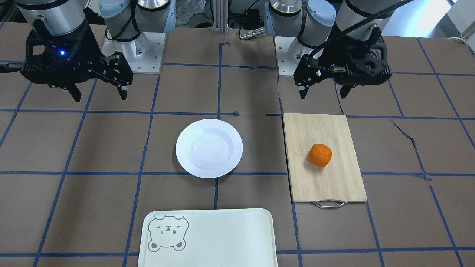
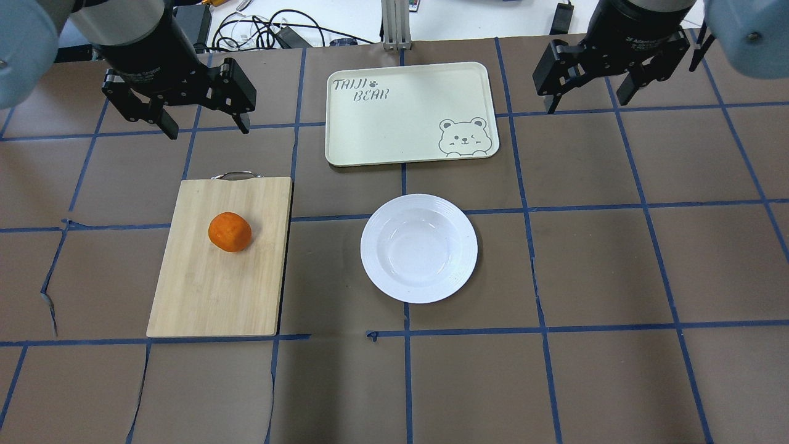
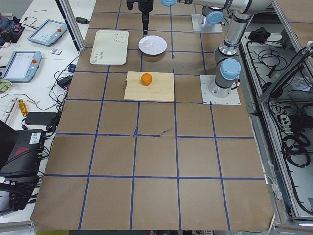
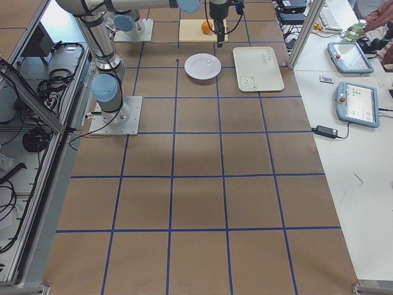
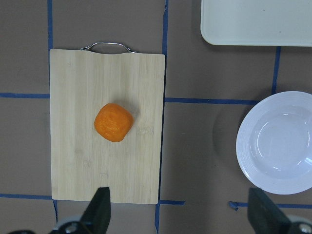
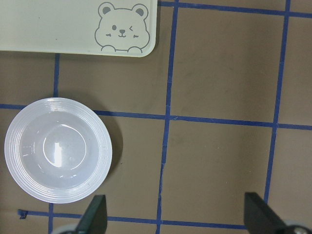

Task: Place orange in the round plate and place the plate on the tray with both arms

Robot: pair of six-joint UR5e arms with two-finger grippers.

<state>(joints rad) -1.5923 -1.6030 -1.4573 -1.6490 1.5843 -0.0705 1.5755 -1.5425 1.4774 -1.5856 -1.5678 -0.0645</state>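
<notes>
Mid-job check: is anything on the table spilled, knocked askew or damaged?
Nothing is wrong with the task things: the orange sits whole on the cutting board, the round plate lies flat and empty, the tray is bare. One oddity: the blue tape on the robot's left of the board is torn and runs crooked.

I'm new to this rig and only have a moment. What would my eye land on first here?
The bright orange stands out most, alone on the bamboo cutting board on the robot's left. Next comes the empty glossy white plate in the middle, with the pale bear-face tray just beyond it. The left gripper and right gripper hang above the table, jaws open, touching nothing.
</notes>
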